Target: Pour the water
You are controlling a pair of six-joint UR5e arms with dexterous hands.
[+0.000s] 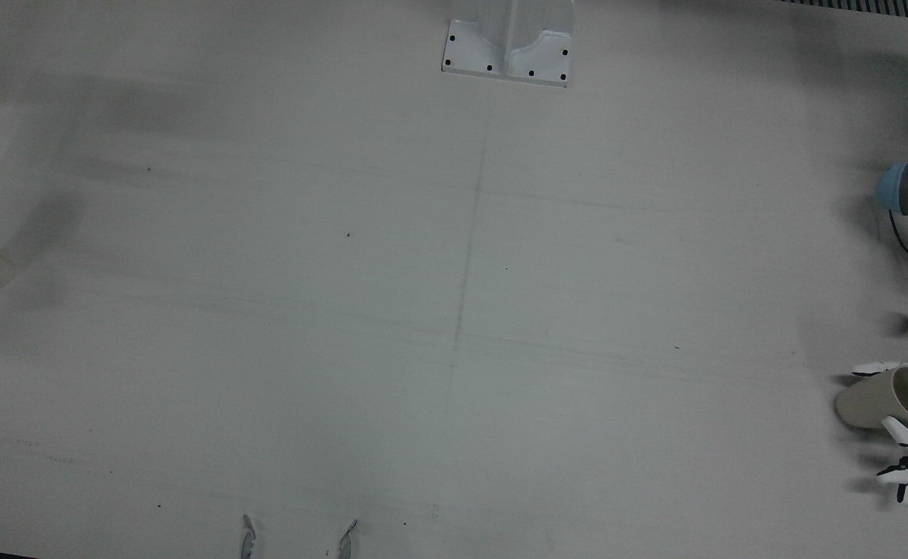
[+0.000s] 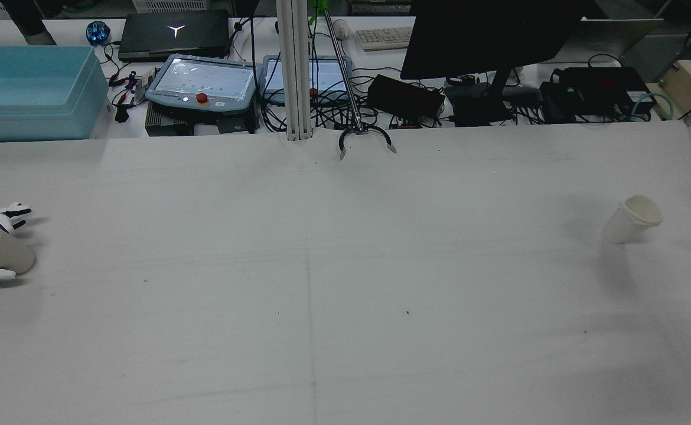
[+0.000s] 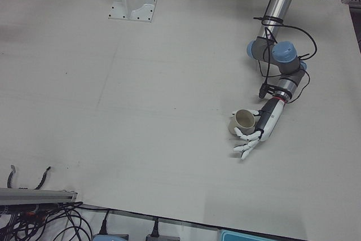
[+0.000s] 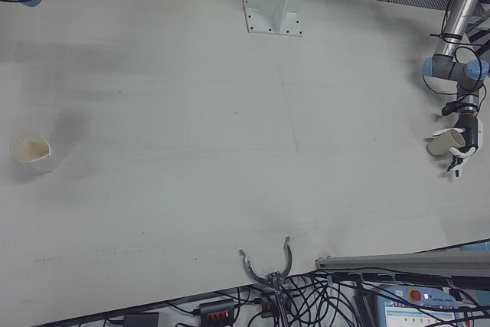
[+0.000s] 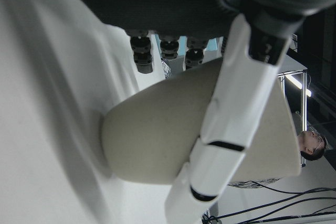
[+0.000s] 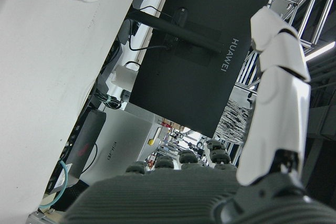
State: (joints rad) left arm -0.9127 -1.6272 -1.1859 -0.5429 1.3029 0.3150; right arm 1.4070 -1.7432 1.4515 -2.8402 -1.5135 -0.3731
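Two cups are on the desk (image 2: 345, 295), well apart. The tan cup (image 3: 243, 121) stands upright at the left edge. The left robot hand (image 3: 252, 137) has fingers (image 1: 906, 433) curled around it, holding it. Far across stands the white cup (image 2: 632, 219), upright. The right robot hand (image 6: 273, 103) shows only in its own camera, holding nothing; the fingers' spread is unclear.
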